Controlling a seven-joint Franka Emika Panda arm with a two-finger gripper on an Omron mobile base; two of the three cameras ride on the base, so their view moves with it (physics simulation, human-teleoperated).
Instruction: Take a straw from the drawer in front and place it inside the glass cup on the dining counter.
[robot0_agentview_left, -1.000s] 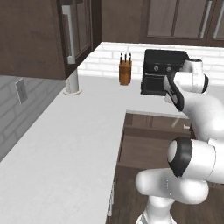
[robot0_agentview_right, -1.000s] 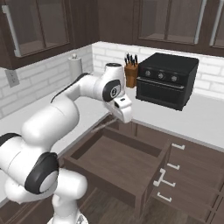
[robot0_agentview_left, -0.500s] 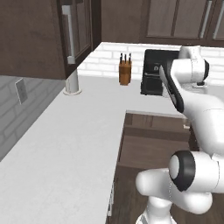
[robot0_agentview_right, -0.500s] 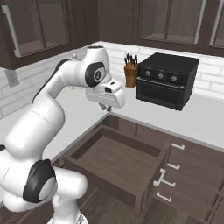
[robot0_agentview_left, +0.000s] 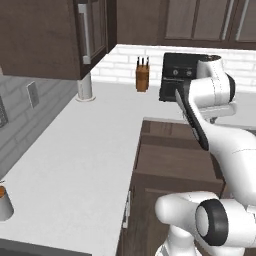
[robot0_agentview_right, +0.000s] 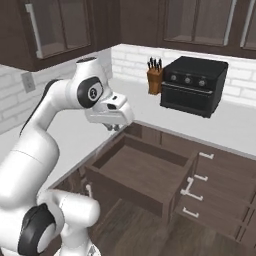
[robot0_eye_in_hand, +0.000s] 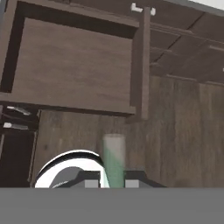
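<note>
Simulated kitchen; no legible brands or writing. The claw (robot0_eye_in_hand: 109, 181) is closed on the straw (robot0_eye_in_hand: 113, 157), a pale greenish stick between its tips, raised above the open drawer (robot0_agentview_right: 145, 172), whose brown inside is bare. White L-shaped bench (robot0_agentview_left: 85, 145) under a brick wall carries a knife block (robot0_agentview_right: 155, 80) and black toaster oven (robot0_agentview_right: 192, 85). Dark wood floor (robot0_eye_in_hand: 175, 140).

One open drawer (robot0_agentview_right: 145, 172), pulled out at 6 o'clock of the worktop. One black oven (robot0_agentview_right: 194, 85) at 1 o'clock, one knife block (robot0_agentview_right: 155, 80) just at its 9 o'clock. Four silver bar handles (robot0_agentview_right: 192, 185) at 4 o'clock. One straw (robot0_eye_in_hand: 113, 159) between two finger tips (robot0_eye_in_hand: 91, 180). One wall socket (robot0_agentview_left: 33, 93) at 9 o'clock.
</note>
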